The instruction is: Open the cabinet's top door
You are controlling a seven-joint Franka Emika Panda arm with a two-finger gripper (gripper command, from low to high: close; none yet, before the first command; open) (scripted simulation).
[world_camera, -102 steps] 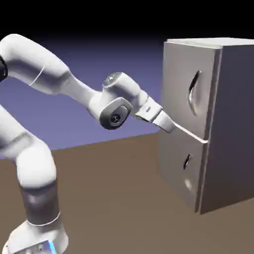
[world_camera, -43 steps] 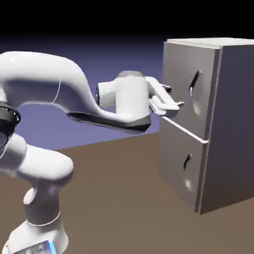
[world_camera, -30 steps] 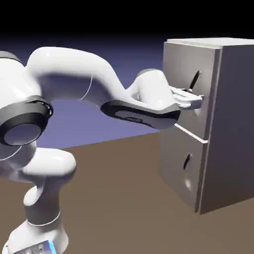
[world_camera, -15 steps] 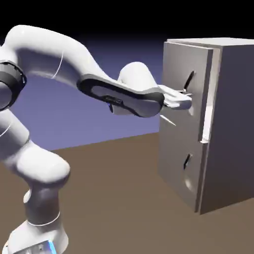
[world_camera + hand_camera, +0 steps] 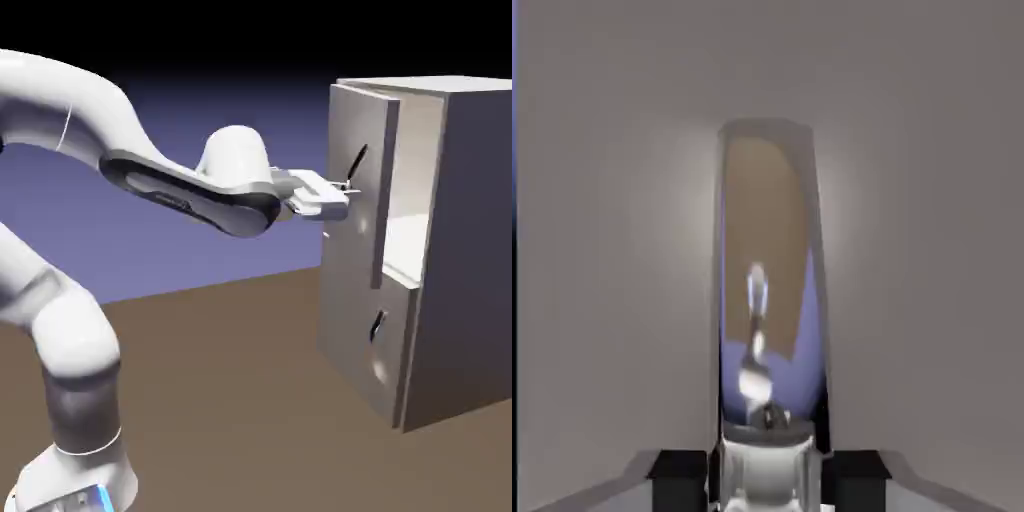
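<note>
The grey cabinet (image 5: 450,250) stands at the exterior view's right. Its top door (image 5: 355,120) hangs partly open, its free edge swung out from the body so that a lit gap shows behind it. My gripper (image 5: 343,190) is shut on the door's dark curved handle (image 5: 355,165). In the hand view the handle (image 5: 767,290) fills the middle as a tall shiny strip between my dark fingertips (image 5: 680,470), with the grey door panel (image 5: 612,250) all around it. The lower door (image 5: 365,340) with its small handle stays closed.
The brown table (image 5: 230,400) stretches from the arm's base to the cabinet's foot. The white arm (image 5: 190,190) reaches across from the left at door height.
The arm came up to the handle, closed on it and drew back to the left. The top door has swung out from flush to partly open, wider now than half a second ago.
</note>
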